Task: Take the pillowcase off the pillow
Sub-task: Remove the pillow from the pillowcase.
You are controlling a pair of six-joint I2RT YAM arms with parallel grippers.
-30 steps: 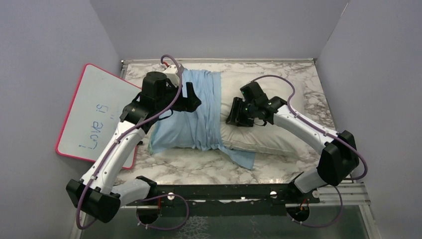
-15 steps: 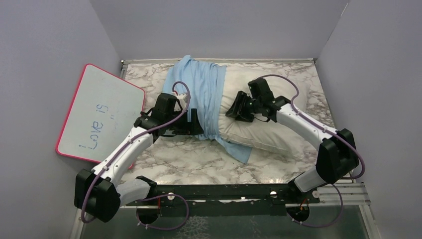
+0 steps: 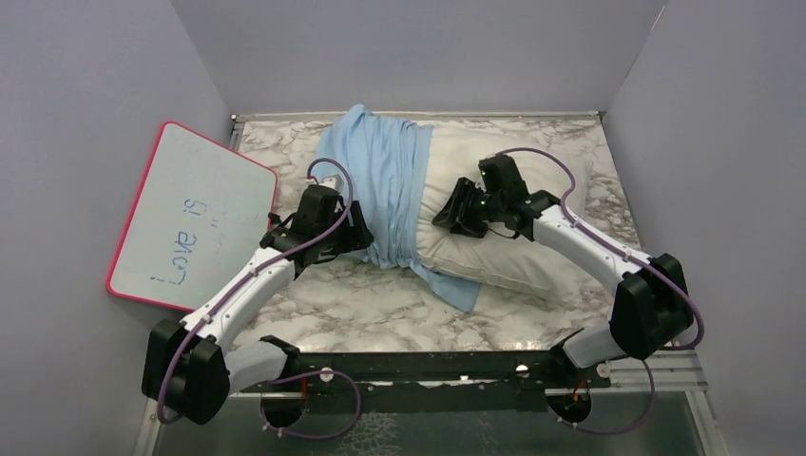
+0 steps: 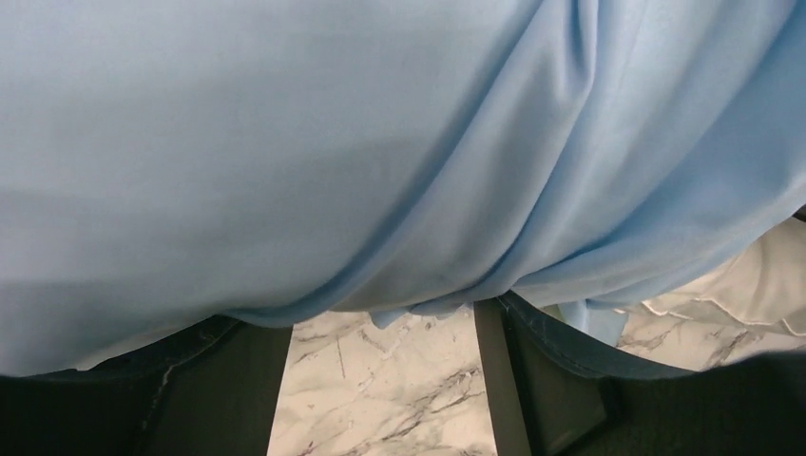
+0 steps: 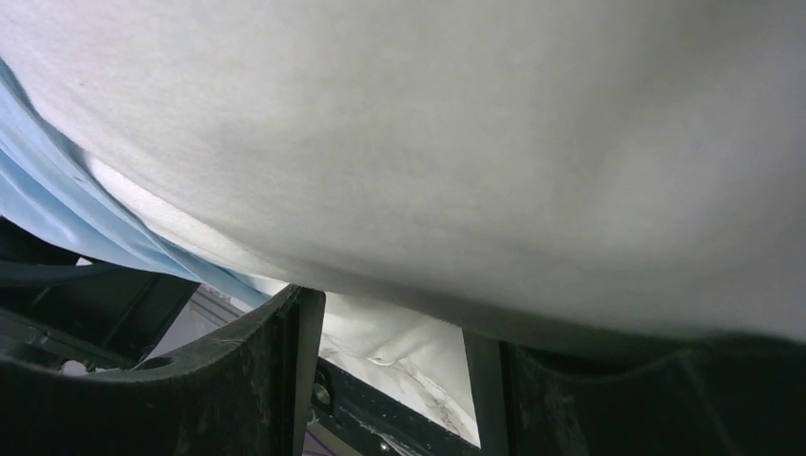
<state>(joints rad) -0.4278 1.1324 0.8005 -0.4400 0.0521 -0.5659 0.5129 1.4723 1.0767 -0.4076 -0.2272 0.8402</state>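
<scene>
The off-white pillow (image 3: 518,223) lies slanted across the marble table. The light blue pillowcase (image 3: 385,180) covers only its left part, and a loose corner trails toward the near side. My left gripper (image 3: 357,237) sits at the case's near-left edge. In the left wrist view its jaws (image 4: 380,318) are apart with marble between them, and blue cloth (image 4: 361,152) drapes over the tips. My right gripper (image 3: 456,214) is dug into the bare pillow just right of the case. Its fingers (image 5: 276,380) vanish into the white fabric (image 5: 456,142), gripping a bulge of it.
A pink-rimmed whiteboard (image 3: 190,218) leans against the left wall beside the left arm. Grey walls close in the table on three sides. The black mounting rail (image 3: 428,366) runs along the near edge. Bare marble (image 3: 380,309) shows in front of the pillow.
The pillow's covered end swung toward the back wall. My left arm came from the far side down to the case's near-left edge, its jaws narrowing slightly. The right gripper turned a little with the pillow.
</scene>
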